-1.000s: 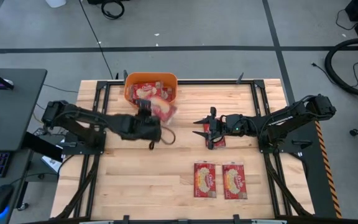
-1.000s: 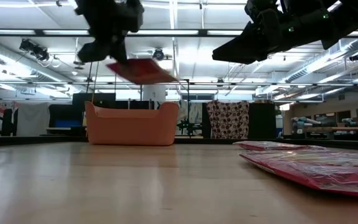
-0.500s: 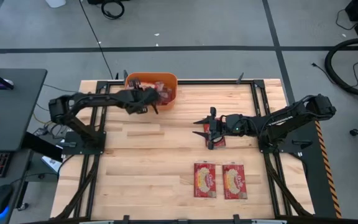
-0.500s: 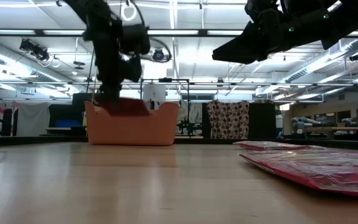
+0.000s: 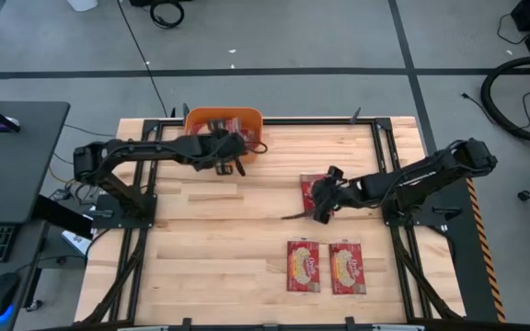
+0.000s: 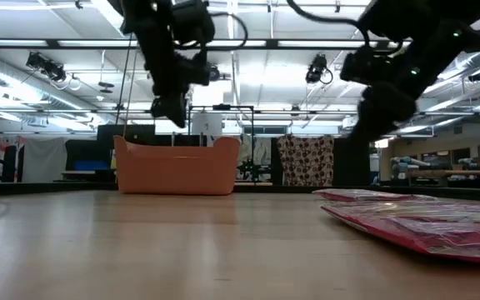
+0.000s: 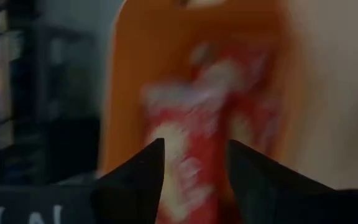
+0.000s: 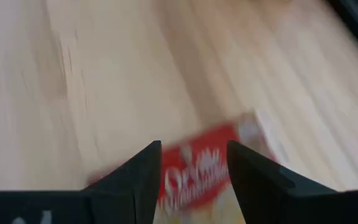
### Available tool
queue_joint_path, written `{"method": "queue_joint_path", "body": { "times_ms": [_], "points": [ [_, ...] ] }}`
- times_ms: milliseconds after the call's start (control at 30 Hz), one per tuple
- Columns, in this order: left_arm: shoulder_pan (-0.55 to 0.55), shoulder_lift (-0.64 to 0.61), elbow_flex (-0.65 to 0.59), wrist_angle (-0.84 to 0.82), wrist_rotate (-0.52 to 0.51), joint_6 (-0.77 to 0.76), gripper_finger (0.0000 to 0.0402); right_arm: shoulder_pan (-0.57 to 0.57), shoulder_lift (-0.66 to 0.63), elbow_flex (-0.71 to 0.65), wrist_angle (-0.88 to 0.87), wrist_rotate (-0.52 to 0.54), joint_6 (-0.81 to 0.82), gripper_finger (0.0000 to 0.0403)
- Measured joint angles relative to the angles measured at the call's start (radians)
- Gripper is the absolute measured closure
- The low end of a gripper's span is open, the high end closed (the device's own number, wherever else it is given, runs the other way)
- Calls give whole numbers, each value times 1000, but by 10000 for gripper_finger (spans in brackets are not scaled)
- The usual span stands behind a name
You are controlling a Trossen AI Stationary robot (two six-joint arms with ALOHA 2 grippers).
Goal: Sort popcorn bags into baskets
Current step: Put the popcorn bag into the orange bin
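The left claw (image 5: 237,150) hung apart over the orange basket (image 5: 196,119); the right claw (image 5: 322,204), apart, hovered above a popcorn bag (image 5: 315,188).

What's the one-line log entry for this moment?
left gripper: open, at orange basket | right gripper: open, above lone popcorn bag | two bags on table, near edge

L pincer (image 5: 239,154) swung from mid-worktop to the orange basket (image 5: 194,118), dropped its popcorn bag (image 7: 213,118) inside & hovered empty. R pincer (image 5: 321,204) turned, uncovering another bag (image 5: 315,190).
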Motion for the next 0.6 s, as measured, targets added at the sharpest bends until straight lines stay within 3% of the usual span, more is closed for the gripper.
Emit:
{"method": "queue_joint_path", "body": {
  "times_ms": [133,267,600],
  "points": [
    [-54,0,8,72,180,-29,230,69,3,2,-39,-9,9,218],
    [-97,0,8,137,314,-34,232,165,36,2,-33,53,3,218],
    [-164,0,8,147,376,-82,232,380,236,2,-38,291,-45,218]
  ]
}}
